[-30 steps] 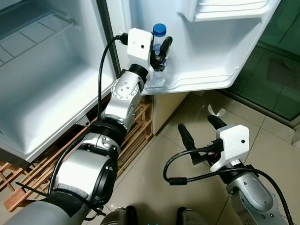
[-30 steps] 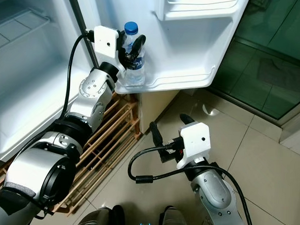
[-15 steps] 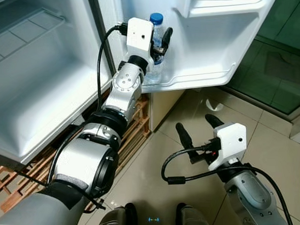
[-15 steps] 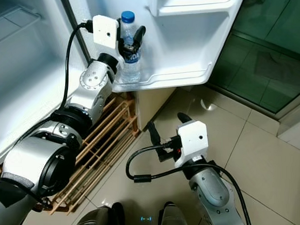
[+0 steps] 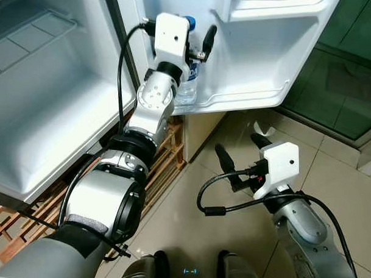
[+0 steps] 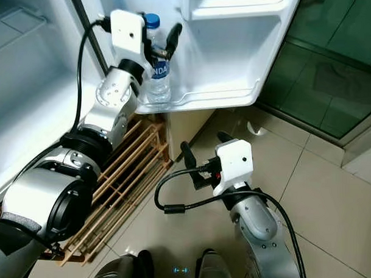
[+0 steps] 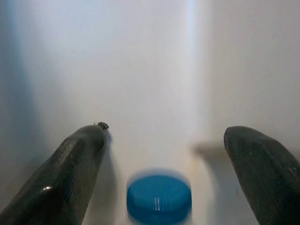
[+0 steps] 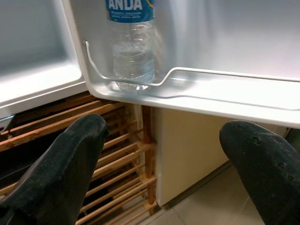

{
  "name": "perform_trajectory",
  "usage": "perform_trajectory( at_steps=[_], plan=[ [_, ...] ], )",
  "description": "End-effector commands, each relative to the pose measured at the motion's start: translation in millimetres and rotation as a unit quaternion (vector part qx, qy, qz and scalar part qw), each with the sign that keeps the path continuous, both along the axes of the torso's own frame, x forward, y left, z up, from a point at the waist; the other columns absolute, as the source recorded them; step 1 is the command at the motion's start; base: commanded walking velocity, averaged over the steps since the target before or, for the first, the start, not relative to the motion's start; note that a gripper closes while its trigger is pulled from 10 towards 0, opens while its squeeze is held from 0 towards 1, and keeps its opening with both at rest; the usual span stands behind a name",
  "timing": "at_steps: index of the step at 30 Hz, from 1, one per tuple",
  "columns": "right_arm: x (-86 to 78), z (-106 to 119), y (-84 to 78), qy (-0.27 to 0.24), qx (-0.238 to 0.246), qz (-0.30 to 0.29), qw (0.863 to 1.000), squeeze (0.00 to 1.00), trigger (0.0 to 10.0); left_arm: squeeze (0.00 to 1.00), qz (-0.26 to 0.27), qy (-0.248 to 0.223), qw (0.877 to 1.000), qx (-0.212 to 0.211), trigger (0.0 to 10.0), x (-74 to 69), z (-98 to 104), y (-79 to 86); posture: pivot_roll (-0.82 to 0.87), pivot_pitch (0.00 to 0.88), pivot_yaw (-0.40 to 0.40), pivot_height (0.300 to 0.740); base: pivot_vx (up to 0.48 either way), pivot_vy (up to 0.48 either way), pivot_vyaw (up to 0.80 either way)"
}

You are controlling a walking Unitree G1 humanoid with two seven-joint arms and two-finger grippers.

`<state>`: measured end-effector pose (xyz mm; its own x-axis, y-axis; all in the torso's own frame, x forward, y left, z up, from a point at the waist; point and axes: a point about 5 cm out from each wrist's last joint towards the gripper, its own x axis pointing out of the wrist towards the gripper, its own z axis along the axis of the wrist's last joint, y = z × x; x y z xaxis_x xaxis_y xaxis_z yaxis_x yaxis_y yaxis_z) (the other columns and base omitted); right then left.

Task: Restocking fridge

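Note:
A clear water bottle [image 5: 189, 78] with a blue cap [image 7: 159, 198] and a blue label stands upright at the hinge end of the fridge door's lower shelf [image 5: 248, 98]. My left gripper [image 5: 199, 37] is open at the height of the cap, its fingers [image 7: 70, 168] spread wide on either side and clear of the bottle. My right gripper [image 5: 240, 154] hangs open low over the tiled floor in front of the door. Its wrist view looks up at the bottle [image 8: 133, 51] behind the shelf's wire rail.
The fridge compartment [image 5: 46, 110] stands open on the left, with a white bottom shelf. A wooden slatted rack [image 6: 120, 185] lies on the floor under it. An upper door shelf [image 5: 281, 8] juts out above. Dark green glass [image 5: 352, 71] lies to the right.
The left gripper has let go of the bottle, spread its fingers and risen from label height to cap height. The bottle stays on the door shelf. The right arm shifted slightly.

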<state>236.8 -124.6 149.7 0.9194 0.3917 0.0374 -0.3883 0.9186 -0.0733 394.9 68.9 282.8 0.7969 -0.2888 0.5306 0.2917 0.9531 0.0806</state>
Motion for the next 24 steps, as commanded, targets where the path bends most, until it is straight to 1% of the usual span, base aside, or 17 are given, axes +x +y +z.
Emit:
perform_trajectory(
  at_steps=[1,3,6,8,9,10,11,12,13,14,15,17,18,20,22,23,24],
  plan=[
    [1.2,-4,-1.8,-0.001,0.003,-0.004,1.0,0.1,10.0,1.0,0.015,-0.01,1.0,-0.02,10.0,-0.9,5,16.4,-0.16,0.093,0.054,0.74,0.0,0.0,0.0],
    [4.9,-8,-3.1,-0.001,0.001,-0.008,1.0,0.11,10.0,1.0,0.004,-0.023,1.0,-0.013,10.0,-5.9,10,20.0,-0.14,0.064,0.056,0.74,0.0,0.0,0.0],
    [9.5,-8,-4.2,-0.006,0.003,-0.012,1.0,0.11,10.0,1.0,-0.009,-0.019,1.0,-0.002,10.0,-9.9,11,23.7,-0.13,0.047,0.059,0.74,0.0,0.0,0.0],
    [13.9,-8,-5.2,-0.013,0.004,-0.014,1.0,0.11,10.0,1.0,-0.022,-0.017,1.0,0.005,10.0,-16.3,9,27.5,-0.12,0.032,0.058,0.74,0.0,0.0,0.0],
    [16.7,-7,-6.1,-0.017,0.007,-0.017,1.0,0.11,10.0,1.0,-0.038,-0.019,0.999,0.008,10.0,-24.4,7,28.8,-0.11,0.017,0.056,0.74,0.0,0.0,0.0],
    [19.2,-6,-7.5,-0.022,0.007,-0.02,1.0,0.11,10.0,0.29,-0.045,-0.025,0.998,0.019,10.0,-32.8,4,30.1,-0.1,0.013,0.056,0.74,0.0,0.0,0.0],
    [20.7,-6,-8.8,-0.025,0.008,-0.023,0.999,0.11,10.0,0.29,-0.049,-0.028,0.998,0.027,10.0,-38.8,1,30.3,-0.1,0.01,0.056,0.74,0.0,0.0,0.0],
    [22.4,-7,-9.9,-0.027,0.008,-0.025,0.999,0.11,10.0,0.0,-0.055,-0.018,0.998,0.027,10.0,-46.8,-6,32.5,-0.09,0.0,0.053,0.74,0.0,0.0,0.0],
    [22.4,-7,-9.9,-0.027,0.008,-0.025,0.999,0.11,10.0,0.0,-0.055,-0.018,0.998,0.027,10.0,-46.8,-6,32.5,-0.09,0.0,0.053,0.74,0.0,0.0,0.0],
    [24.4,-9,-11.6,-0.029,0.007,-0.028,0.999,0.12,10.0,0.0,-0.064,0.013,0.997,0.03,10.0,-60.9,-19,35.9,-0.08,0.0,0.047,0.74,0.0,0.0,0.0],
    [25.2,-10,-11.7,-0.029,0.005,-0.027,0.999,0.12,10.0,0.0,-0.067,0.026,0.997,0.031,10.0,-67.2,-24,38.1,-0.07,0.0,0.042,0.74,0.0,0.0,0.0],
    [26.5,-11,-11.8,-0.029,0.003,-0.025,0.999,0.12,10.0,0.0,-0.073,0.044,0.996,0.034,10.0,-74.8,-31,41.2,-0.07,0.0,0.037,0.74,0.0,0.0,0.0],
    [27.9,-12,-11.7,-0.029,0.002,-0.022,0.999,0.12,10.0,0.0,-0.079,0.059,0.994,0.037,10.0,-81.0,-39,44.5,-0.06,0.0,0.035,0.74,0.0,0.0,0.0],
    [29.6,-12,-11.3,-0.03,0.0,-0.02,0.999,0.12,10.0,0.0,-0.079,0.079,0.993,0.038,10.0,-87.2,-51,50.0,-0.05,0.0,0.034,0.74,0.0,0.0,0.0],
    [31.6,-14,-11.5,-0.031,-0.002,-0.019,0.999,0.12,10.0,0.0,-0.06,0.1,0.992,0.045,10.0,-93.0,-68,58.6,-0.05,0.0,0.035,0.74,0.0,0.0,0.0],
    [32.3,-14,-11.7,-0.031,-0.002,-0.019,0.999,0.12,10.0,0.0,-0.054,0.108,0.992,0.046,10.0,-94.5,-73,61.1,-0.05,0.0,0.035,0.74,0.0,0.0,0.0],
    [33.1,-15,-12.2,-0.033,-0.003,-0.02,0.999,0.12,10.0,0.0,-0.041,0.125,0.991,0.04,10.0,-96.1,-82,65.1,-0.05,0.0,0.035,0.74,0.0,0.0,0.0]
  ],
)
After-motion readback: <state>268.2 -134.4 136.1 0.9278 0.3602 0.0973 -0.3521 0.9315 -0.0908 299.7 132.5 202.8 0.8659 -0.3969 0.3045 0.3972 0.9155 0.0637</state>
